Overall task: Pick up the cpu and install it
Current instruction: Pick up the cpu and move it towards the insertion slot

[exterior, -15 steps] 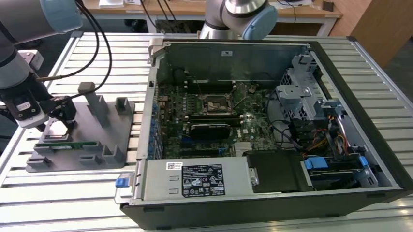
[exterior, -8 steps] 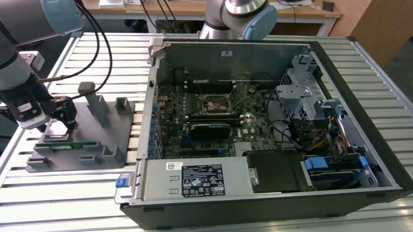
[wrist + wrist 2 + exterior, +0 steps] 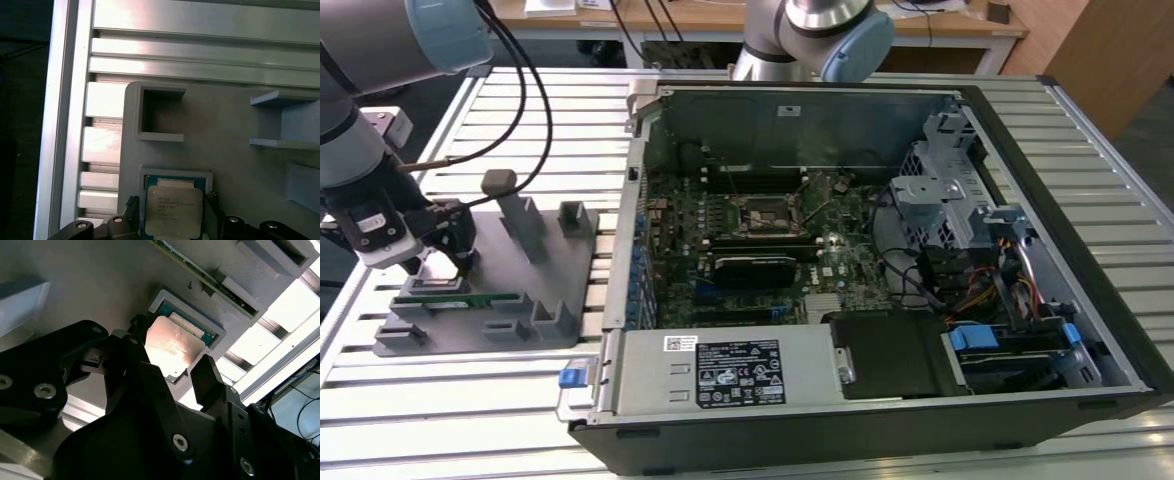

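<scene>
Two fingers (image 3: 131, 202) of the claw (image 3: 171, 347) stand spread wider than the cpu (image 3: 174, 210), one at each side, gripping nothing. The cpu lies flat in a square pocket of the grey tray (image 3: 520, 310). The tray sits on a slatted metal table (image 3: 467, 400) beside an open computer case (image 3: 801, 115). Desks (image 3: 720, 20) stand behind.

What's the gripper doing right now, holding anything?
Gripper: down at the cpu, which lies in the holder. It is partly open around the cpu, not holding it.
</scene>
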You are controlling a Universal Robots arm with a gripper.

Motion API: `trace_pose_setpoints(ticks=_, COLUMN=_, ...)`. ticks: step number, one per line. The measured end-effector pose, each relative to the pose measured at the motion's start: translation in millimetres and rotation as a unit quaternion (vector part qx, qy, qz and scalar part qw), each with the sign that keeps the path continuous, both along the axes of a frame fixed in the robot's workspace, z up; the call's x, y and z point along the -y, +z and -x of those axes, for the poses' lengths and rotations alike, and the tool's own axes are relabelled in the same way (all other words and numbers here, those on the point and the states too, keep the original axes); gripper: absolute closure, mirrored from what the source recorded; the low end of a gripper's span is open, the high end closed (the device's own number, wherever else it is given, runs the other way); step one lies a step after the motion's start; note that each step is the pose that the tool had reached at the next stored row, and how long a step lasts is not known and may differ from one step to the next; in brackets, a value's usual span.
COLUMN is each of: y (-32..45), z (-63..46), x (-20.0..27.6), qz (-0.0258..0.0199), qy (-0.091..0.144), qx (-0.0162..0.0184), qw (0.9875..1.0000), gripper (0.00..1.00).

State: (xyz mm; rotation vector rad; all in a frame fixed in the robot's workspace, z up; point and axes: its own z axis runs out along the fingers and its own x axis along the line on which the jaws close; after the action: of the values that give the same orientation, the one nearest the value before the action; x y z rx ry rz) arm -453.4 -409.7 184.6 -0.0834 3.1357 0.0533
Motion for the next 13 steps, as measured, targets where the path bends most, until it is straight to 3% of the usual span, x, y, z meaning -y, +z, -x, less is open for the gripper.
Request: trace_pose_setpoints(ticks=13, y=0.1, z=-0.1, x=0.0, qz=0.0012, qy=-0.019, qx=-0.0001, qw=0.9998, gripper=0.4)
